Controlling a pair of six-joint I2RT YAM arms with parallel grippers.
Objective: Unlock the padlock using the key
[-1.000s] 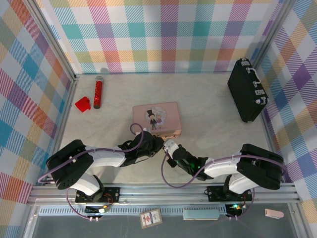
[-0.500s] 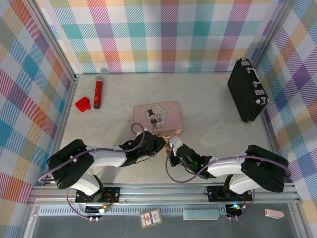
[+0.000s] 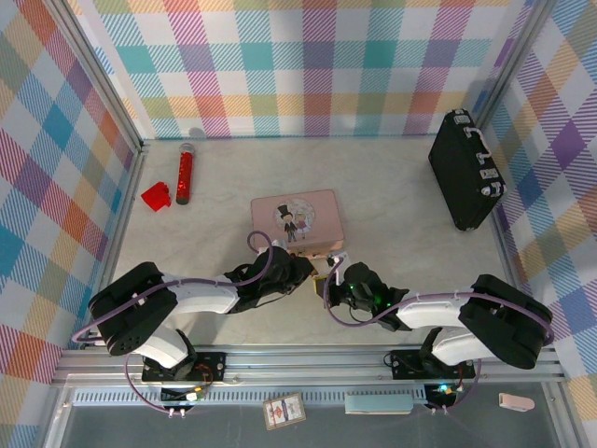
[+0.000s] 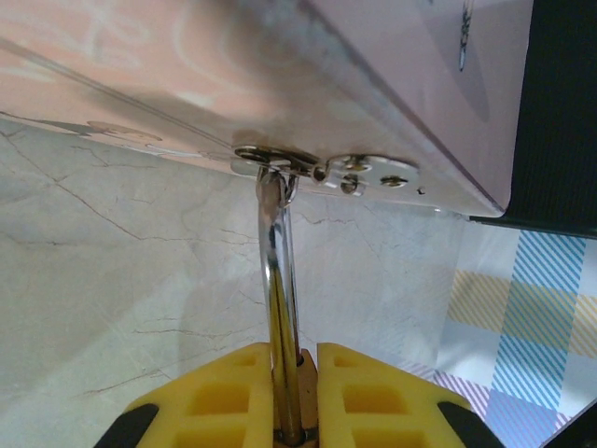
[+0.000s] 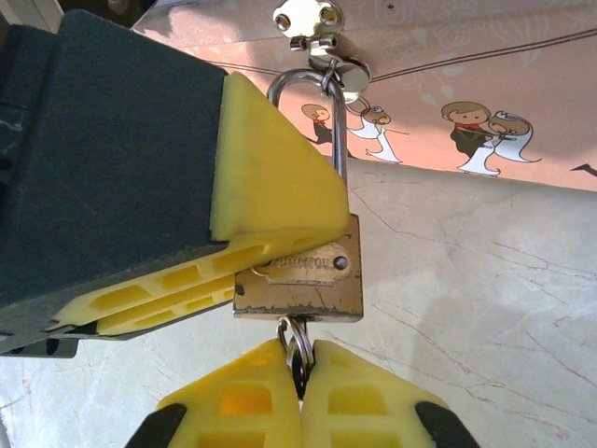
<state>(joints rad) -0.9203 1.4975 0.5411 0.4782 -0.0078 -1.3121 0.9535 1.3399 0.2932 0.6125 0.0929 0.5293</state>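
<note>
The brass padlock hangs by its silver shackle from the hasp of the pink tin. My left gripper is shut on the padlock's body, the shackle rising from between its yellow pads to the hasp. In the right wrist view one left finger presses the lock's side. My right gripper is shut on the key just below the padlock. The key's ring shows at the lock's underside and its blade is hidden. From above, both grippers meet at the tin's near edge.
A black case stands at the far right by the wall. A red cylinder and a small red block lie at the far left. The marble tabletop lies bare between tin and case.
My right wrist has turned, its forearm shifting right. The left arm has stayed on the padlock.
</note>
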